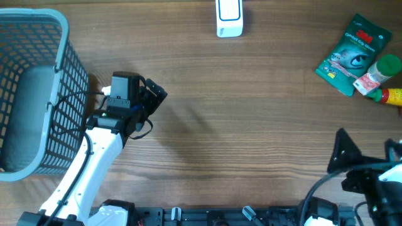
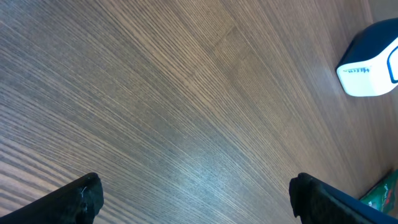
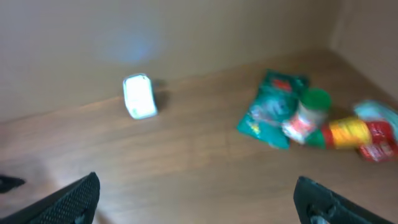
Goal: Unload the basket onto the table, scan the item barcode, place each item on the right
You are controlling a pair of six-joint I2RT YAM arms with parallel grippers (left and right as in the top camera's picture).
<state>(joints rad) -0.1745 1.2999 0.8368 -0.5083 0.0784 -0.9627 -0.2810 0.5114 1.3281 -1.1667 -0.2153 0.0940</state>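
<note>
A white and blue barcode scanner [image 1: 228,17] stands at the table's far edge, also seen as the scanner [image 2: 370,62] in the left wrist view and the scanner [image 3: 139,96] in the right wrist view. At the right lie the items: a green packet [image 1: 350,53] [image 3: 270,109], a small green-capped bottle [image 1: 379,72] [image 3: 308,112] and a yellow and red item [image 1: 392,95] [image 3: 354,134]. My left gripper [image 1: 154,94] [image 2: 196,193] is open over bare wood beside the basket. My right gripper [image 1: 367,149] [image 3: 196,193] is open near the front right, short of the items. Neither holds anything.
A blue-grey mesh basket [image 1: 59,56] fills the left side, with the left arm right next to its wall. A corner of the green packet [image 2: 385,193] shows at the left wrist view's lower right edge.
</note>
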